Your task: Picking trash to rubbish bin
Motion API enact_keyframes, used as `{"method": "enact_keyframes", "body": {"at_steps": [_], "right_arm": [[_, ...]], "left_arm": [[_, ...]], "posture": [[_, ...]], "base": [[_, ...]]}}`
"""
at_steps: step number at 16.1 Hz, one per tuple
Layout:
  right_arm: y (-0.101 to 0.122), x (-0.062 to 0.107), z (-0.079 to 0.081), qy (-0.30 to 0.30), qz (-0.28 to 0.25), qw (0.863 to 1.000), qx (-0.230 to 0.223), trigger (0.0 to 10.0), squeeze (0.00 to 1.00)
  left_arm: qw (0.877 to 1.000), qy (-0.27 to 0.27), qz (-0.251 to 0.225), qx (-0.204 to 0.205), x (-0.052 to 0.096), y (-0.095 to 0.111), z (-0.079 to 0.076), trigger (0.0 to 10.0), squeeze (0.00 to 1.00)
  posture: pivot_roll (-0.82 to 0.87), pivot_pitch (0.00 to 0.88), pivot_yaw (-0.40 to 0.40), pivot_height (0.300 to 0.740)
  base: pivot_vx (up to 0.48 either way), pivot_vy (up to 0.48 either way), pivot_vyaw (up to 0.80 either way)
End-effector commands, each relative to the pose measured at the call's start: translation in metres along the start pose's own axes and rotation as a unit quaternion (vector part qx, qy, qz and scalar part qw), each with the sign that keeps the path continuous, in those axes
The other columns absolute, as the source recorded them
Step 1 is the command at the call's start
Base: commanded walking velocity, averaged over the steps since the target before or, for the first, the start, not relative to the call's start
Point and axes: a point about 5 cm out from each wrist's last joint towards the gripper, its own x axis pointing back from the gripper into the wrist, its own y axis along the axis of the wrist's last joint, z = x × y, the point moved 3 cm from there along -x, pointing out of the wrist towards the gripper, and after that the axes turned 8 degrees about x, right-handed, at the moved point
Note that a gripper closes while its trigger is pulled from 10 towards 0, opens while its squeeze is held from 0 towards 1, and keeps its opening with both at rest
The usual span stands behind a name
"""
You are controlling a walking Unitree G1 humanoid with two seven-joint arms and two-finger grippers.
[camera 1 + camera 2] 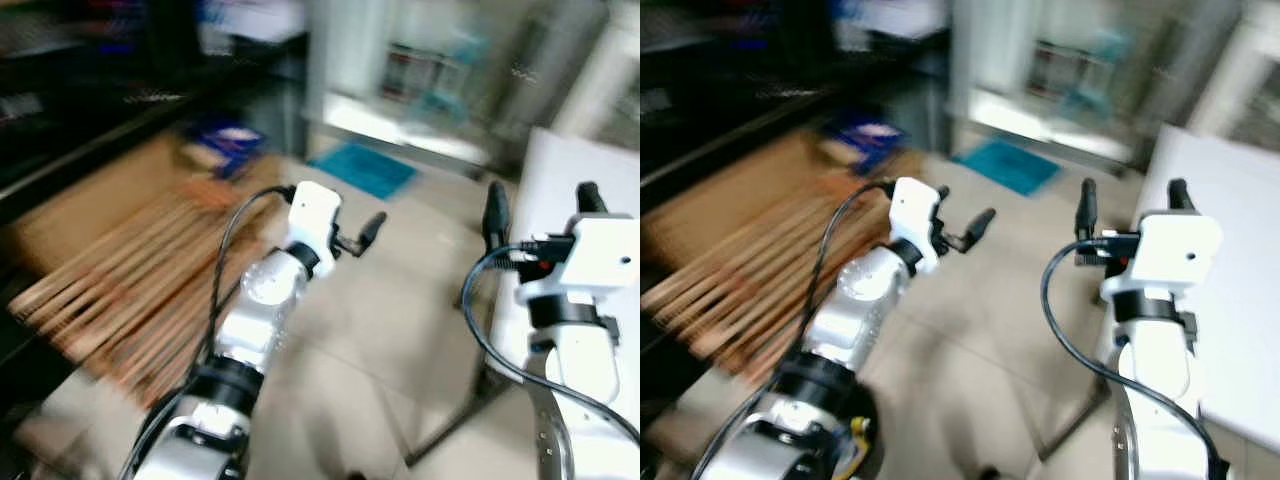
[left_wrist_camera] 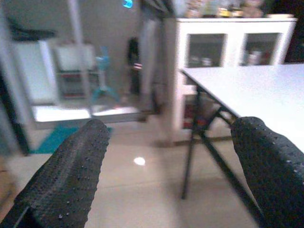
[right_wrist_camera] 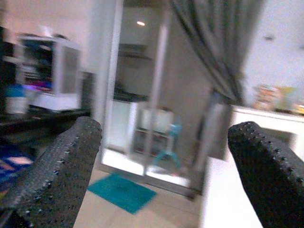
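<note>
Wooden slats (image 1: 120, 290), smooth white table (image 2: 247, 90), black hand fingers (image 2: 66, 180) pebbled.

Both arms raised forward, grippers spread and empty

The left gripper (image 1: 352, 236) reaches out ahead on its silver arm, black fingers parted, a black cable looping along the forearm. The right gripper (image 1: 540, 212) points upward from its white wrist, fingers (image 3: 57, 171) set wide apart, nothing between them.
</note>
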Motion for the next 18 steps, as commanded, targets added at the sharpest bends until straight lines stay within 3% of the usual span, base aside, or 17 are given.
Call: {"method": "enact_keyframes", "body": {"at_steps": [1, 11, 18], "right_arm": [[0.0029, -0.0001, 0.0002, -0.001, -0.002, 1.0, -0.001, 10.0, 0.0], [0.0033, 0.0005, 0.0009, 0.003, -0.002, 1.0, 0.001, 10.0, 0.0], [0.0045, 0.0027, 0.005, 0.009, -0.004, 1.0, 0.002, 10.0, 0.0]], "left_arm": [[1.0, 0.0, -0.003, -0.006, -0.0009, 0.0034, 0.0027, 10.0, 0.0], [1.0, -0.006, -0.015, -0.008, -0.004, 0.0084, -0.002, 10.0, 0.0], [1.0, 0.006, -0.006, -0.006, -0.0039, 0.0054, 0.0013, 10.0, 0.0]], "posture": [[0.09, 0.037, -0.014, 0.74], [0.08, 0.041, -0.017, 0.74], [0.08, 0.051, -0.014, 0.74]], "base": [[0.0, 0.0, -0.8], [0.0, 0.0, -0.79], [0.0, -0.411, 0.0]]}}
